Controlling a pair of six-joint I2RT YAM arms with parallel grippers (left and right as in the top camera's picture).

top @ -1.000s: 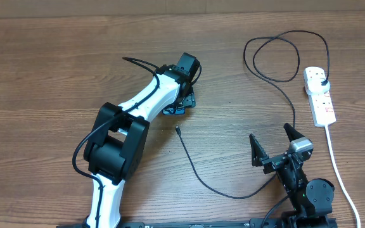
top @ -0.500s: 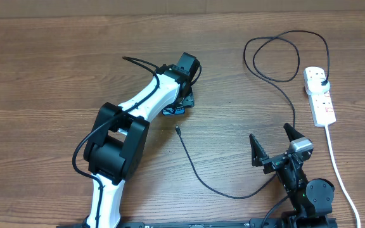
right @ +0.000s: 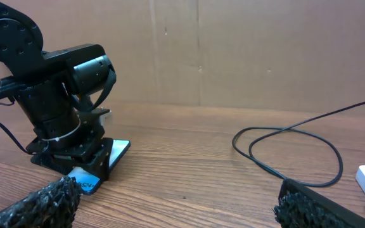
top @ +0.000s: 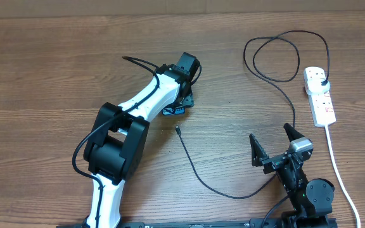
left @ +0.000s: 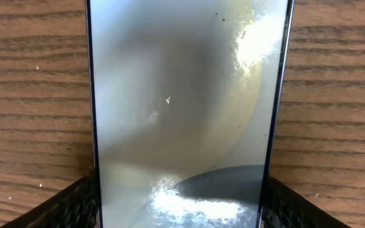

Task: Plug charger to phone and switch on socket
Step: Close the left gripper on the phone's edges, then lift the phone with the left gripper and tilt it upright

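The phone (left: 182, 95) lies flat on the wooden table, its pale lit screen filling the left wrist view. My left gripper (left: 178, 185) straddles it, a black finger against each long edge. From above, only a blue sliver of the phone (top: 175, 110) shows under the left gripper (top: 181, 101). The charger cable (top: 214, 187) loops across the table; its metal-tipped connector (top: 178, 130) lies loose just below the phone, and its black plug (top: 322, 81) sits in the white socket (top: 319, 95). My right gripper (top: 273, 143) hangs open near the front right, holding nothing.
A thick white cord (top: 338, 164) runs from the socket to the front edge. In the right wrist view, the cable loop (right: 284, 136) lies at the right, and a brown cardboard wall (right: 233, 50) stands behind the table.
None visible from above; neither arm nor the cable has shifted.
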